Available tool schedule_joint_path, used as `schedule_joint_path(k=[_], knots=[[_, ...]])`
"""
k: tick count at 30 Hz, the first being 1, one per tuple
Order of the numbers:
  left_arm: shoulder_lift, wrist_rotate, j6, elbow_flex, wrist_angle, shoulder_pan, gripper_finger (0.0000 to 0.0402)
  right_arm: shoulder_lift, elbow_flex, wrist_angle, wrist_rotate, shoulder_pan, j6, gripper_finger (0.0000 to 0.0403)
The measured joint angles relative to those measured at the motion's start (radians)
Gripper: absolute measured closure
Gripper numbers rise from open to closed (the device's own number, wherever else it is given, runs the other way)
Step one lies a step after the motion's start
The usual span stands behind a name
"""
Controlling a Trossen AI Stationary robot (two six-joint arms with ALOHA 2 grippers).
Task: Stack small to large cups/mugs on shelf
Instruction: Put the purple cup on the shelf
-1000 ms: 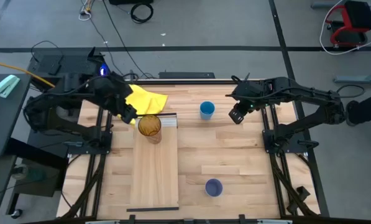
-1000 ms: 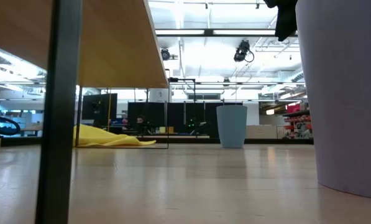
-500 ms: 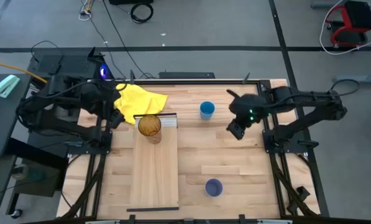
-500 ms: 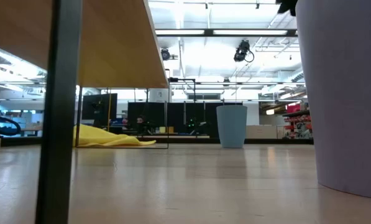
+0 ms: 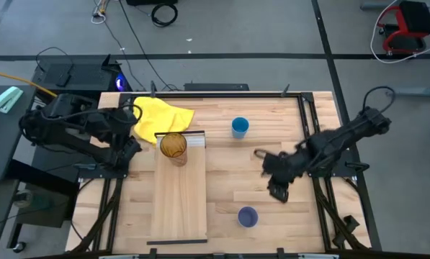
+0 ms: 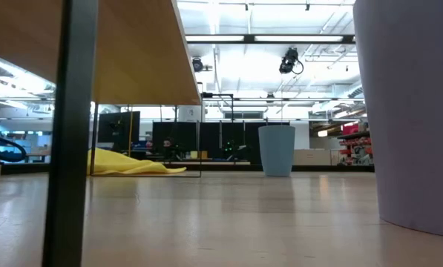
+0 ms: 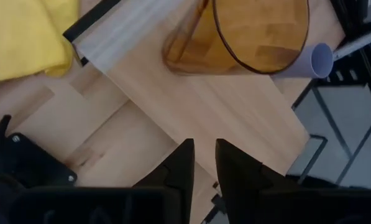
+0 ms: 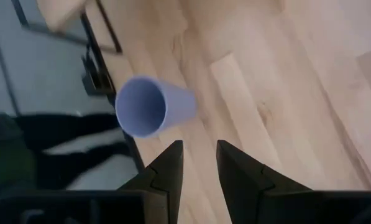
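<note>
The amber cup [image 5: 173, 146] stands upright on the far end of the shelf [image 5: 178, 198], also seen in the left wrist view [image 7: 235, 37]. On the tabletop beyond it stands the bright blue cup [image 5: 240, 127]. The lavender cup [image 5: 248, 216] stands near the front edge and fills the right of the low view [image 6: 407, 111]. My left gripper [image 5: 133, 144] hangs off the shelf's left side, its fingers [image 7: 185, 163] a narrow gap apart with nothing between them. My right gripper [image 5: 276, 193] is open above the table, just far-right of the lavender cup [image 8: 151, 106].
A yellow cloth [image 5: 160, 115] lies at the far left of the table, behind the shelf's ridged end. The shelf is raised on dark legs [image 6: 69, 133]. Bare wood lies between the shelf and the right arm. Black frame rails run along the table's sides.
My right gripper has swung from beside the blue cup toward the table's near edge, turning as it went, and now hangs close to the lavender cup. My left gripper has drawn back from the amber cup toward the table's left edge. No cup has moved.
</note>
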Motion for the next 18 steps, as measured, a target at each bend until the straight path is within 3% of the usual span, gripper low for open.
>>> schedule_joint_path(k=[7,18], knots=[[0.000,-0.057,-0.084,0.000,0.000,-0.027,0.0335,0.149,0.000,0.066,-0.002,0.094,-0.116,0.0298],[0.001,-0.074,-0.112,0.000,0.000,-0.027,0.0342,0.279,0.000,0.137,0.004,0.060,-0.107,0.0298]])
